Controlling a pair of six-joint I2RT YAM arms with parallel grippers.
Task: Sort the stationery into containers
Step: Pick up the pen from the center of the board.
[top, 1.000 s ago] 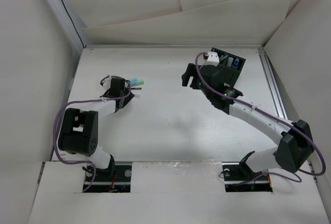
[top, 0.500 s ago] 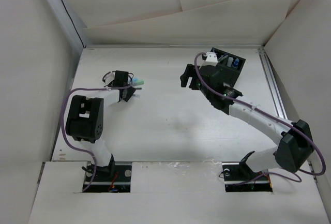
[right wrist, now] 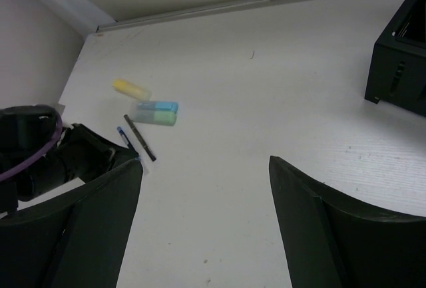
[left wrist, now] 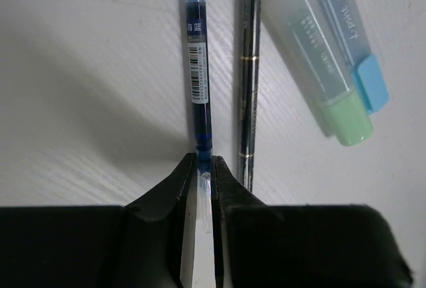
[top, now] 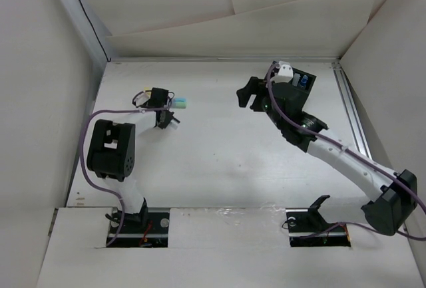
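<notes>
The blue pen [left wrist: 198, 68] is lying lengthways out from the left gripper [left wrist: 205, 168], whose jaws are pinching narrowly on its near, clear end. I cannot tell whether the pen is resting on the worktop [top: 213, 161] or is raised just off it. Just beside it on the right, a thin dark pen [left wrist: 247, 82] is lying almost parallel and not touching it. Beyond that pen, a green-capped highlighter [left wrist: 346, 118] and a blue-capped highlighter [left wrist: 369, 82] are sitting side by side, touching each other. In the right wrist view, a yellow highlighter [right wrist: 131, 89] is lying a little farther out, apart from that pair.

All of this is gathering on the left side of the worktop. The black organiser box [top: 306, 78] is standing well apart at the far right corner, partly hidden by the right arm. Something blue is showing inside it, though I cannot tell which compartment. The right gripper [right wrist: 205, 168] is hovering near the box, its jaws spread wide and holding nothing.
</notes>
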